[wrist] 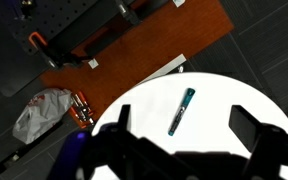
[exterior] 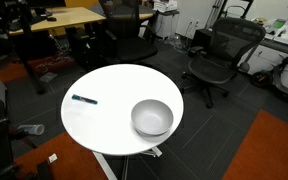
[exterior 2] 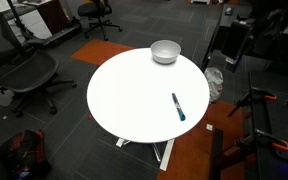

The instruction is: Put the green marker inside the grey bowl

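The green marker point(exterior: 84, 99) lies flat on the round white table point(exterior: 109, 85), near one edge; it also shows in an exterior view point(exterior 2: 177, 107) and in the wrist view point(wrist: 182, 111). The grey bowl point(exterior: 152, 118) stands upright and empty near the opposite edge, seen in both exterior views point(exterior 2: 165, 51). The bowl is out of the wrist view. My gripper point(wrist: 182, 130) hangs high above the marker, its two dark fingers spread wide apart with nothing between them. The arm shows in both exterior views.
Black office chairs point(exterior: 219, 55) and wooden desks point(exterior: 59, 20) stand around the table. An orange rug point(wrist: 134, 45) and a white bag point(wrist: 39, 112) lie on the floor beside the table. Another chair point(exterior 2: 19, 70) stands near the table.
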